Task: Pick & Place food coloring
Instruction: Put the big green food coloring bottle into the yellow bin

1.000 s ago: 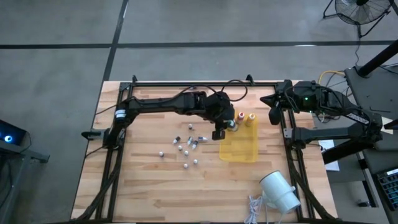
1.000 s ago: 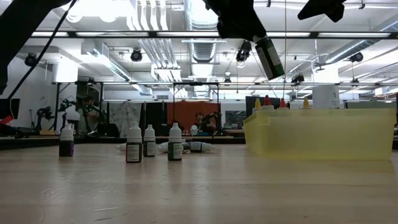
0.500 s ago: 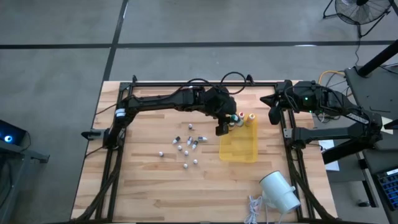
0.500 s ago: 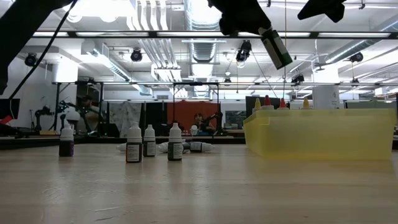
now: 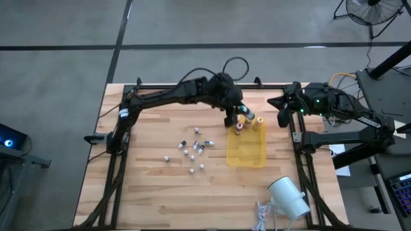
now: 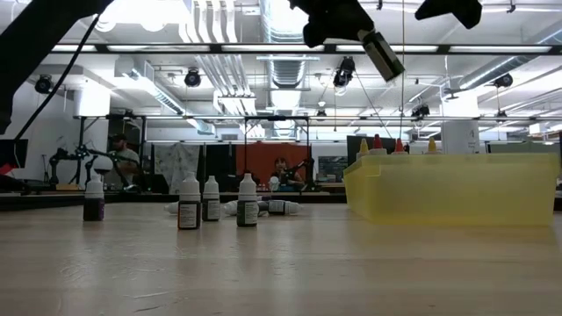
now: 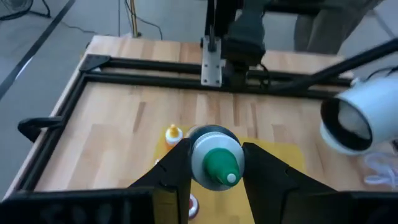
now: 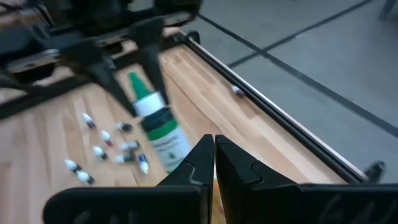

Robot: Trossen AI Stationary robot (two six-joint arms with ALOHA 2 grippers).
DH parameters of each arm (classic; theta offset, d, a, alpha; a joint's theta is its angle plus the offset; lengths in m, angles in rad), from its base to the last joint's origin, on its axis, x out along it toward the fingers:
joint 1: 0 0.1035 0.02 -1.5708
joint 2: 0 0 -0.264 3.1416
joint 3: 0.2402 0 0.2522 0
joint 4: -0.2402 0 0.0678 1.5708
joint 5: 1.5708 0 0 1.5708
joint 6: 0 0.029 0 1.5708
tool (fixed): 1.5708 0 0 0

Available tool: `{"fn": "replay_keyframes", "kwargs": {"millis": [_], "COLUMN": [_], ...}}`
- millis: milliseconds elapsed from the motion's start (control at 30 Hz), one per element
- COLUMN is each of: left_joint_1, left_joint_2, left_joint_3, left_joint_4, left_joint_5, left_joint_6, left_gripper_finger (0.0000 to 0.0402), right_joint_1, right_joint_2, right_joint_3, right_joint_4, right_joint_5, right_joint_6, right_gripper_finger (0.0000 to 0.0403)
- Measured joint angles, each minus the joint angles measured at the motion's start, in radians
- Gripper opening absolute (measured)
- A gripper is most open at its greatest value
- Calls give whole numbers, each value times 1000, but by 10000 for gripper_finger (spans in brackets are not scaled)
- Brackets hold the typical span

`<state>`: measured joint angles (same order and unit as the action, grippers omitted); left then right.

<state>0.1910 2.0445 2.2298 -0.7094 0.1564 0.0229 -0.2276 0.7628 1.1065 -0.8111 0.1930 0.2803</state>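
Note:
My left gripper (image 5: 235, 118) hovers over the far end of the yellow tray (image 5: 247, 151), shut on a green-topped food coloring bottle (image 7: 216, 158). The low view shows this bottle (image 6: 379, 54) high above the table. Red-, orange- and yellow-topped bottles (image 5: 250, 121) stand on their bases in the tray's far end. Several small bottles and vials (image 5: 192, 151) stand or lie on the table left of the tray. My right gripper (image 8: 214, 163) is shut and waits at the table's far right. My left gripper pinches the green-topped bottle between its two fingers (image 7: 174, 169), one on each side of its upper part just below the green cap (image 7: 222, 167). The bottle is lifted clear and slants, cap end toward the wrist, base (image 6: 392, 70) lower and farther out.
A big white cylinder (image 5: 289, 197) and a coil of white cable (image 5: 262, 215) lie near the table's near right corner. The black frame rail (image 5: 212, 86) runs along the far edge. Bare wood stretches across the near left part of the table (image 5: 141, 199).
My left gripper carried the green-topped bottle toward the table's far edge and slightly right, from beside the tray's left wall to above its far end. It also rose a little, and the bottle tipped further from upright. The grip stayed shut.

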Motion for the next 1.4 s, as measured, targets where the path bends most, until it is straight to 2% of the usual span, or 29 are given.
{"fn": "replay_keyframes", "kwargs": {"millis": [167, 333, 600, 833, 1267, 1400], "left_joint_1": [30, 38, 34, 34, 34, 34], "left_joint_2": [-2, -2, -2, -2, -2, -2], "left_joint_3": [78, 127, 122, 121, 121, 121], "left_joint_4": [-70, -92, -103, -153, -167, -167], "left_joint_5": [3, 3, 9, 8, 10, 11], "left_joint_6": [5, 3, -22, -24, -27, -28], "left_gripper_finger": [92, 92, 92, 92, 92, 92], "right_joint_1": [0, 0, 0, 0, 0, 0], "right_joint_2": [5, 31, 133, 216, 357, 404], "right_joint_3": [0, -1, 0, 43, 163, 195], "right_joint_4": [21, 16, 37, 40, 40, 40], "right_joint_5": [-26, -47, -97, -97, -153, -218], "right_joint_6": [14, 16, 0, -30, -136, -156], "right_gripper_finger": [28, 87, 184, 246, 308, 315]}}
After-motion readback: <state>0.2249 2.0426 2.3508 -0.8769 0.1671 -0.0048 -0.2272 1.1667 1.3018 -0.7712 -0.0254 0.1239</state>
